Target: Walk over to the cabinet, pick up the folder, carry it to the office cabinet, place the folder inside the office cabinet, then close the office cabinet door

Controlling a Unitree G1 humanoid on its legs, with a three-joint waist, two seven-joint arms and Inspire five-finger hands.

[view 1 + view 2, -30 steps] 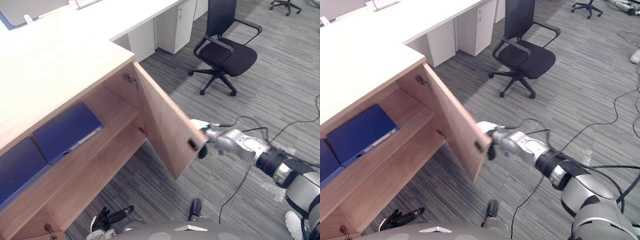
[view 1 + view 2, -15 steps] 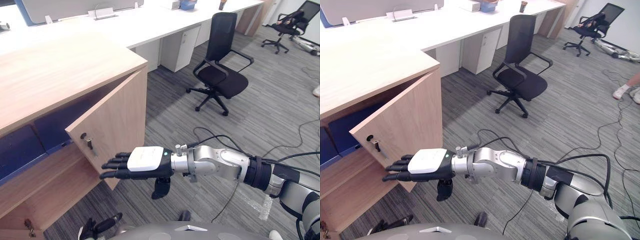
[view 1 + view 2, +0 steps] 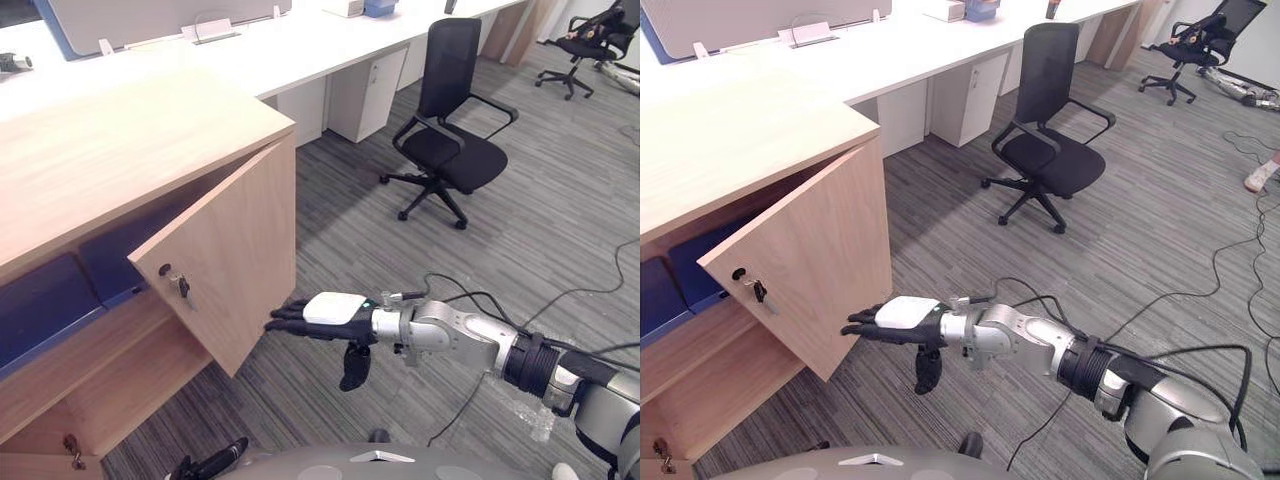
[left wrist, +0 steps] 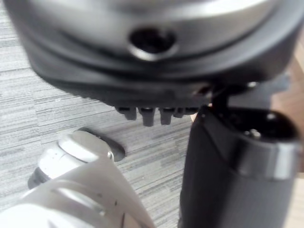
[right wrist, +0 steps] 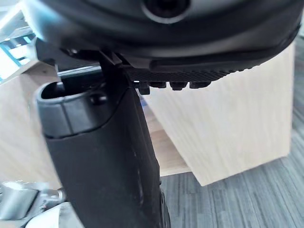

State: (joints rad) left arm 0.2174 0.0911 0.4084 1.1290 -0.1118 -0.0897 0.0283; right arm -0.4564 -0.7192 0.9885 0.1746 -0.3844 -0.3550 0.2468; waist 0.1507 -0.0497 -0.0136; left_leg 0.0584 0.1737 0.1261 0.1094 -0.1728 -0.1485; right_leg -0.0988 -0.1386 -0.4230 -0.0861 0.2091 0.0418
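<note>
The wooden office cabinet (image 3: 120, 150) stands at the left, its door (image 3: 225, 270) about half shut and a key (image 3: 178, 284) in the lock. On its upper shelf lie two blue folders (image 3: 40, 312) (image 3: 108, 262), the right one partly behind the door. My right hand (image 3: 325, 312) is open and palm down, its straight fingertips (image 3: 278, 318) at the door's free edge near the bottom corner. The door's pale panel (image 5: 228, 133) shows just past that hand in the right wrist view. Low at the front, my left hand (image 3: 215, 461) hangs open, holding nothing.
A black swivel chair (image 3: 445, 140) stands on the grey carpet to the right of the cabinet. White desks (image 3: 300, 40) with a drawer unit (image 3: 365, 95) run along the back. Another chair (image 3: 590, 40) is at the far right. A metal hinge (image 3: 72, 452) sits at the cabinet's lower left.
The door has swung from wide open to about half shut. My right hand went from gripping its edge to lying flat by its outer side. The camera has shifted too.
</note>
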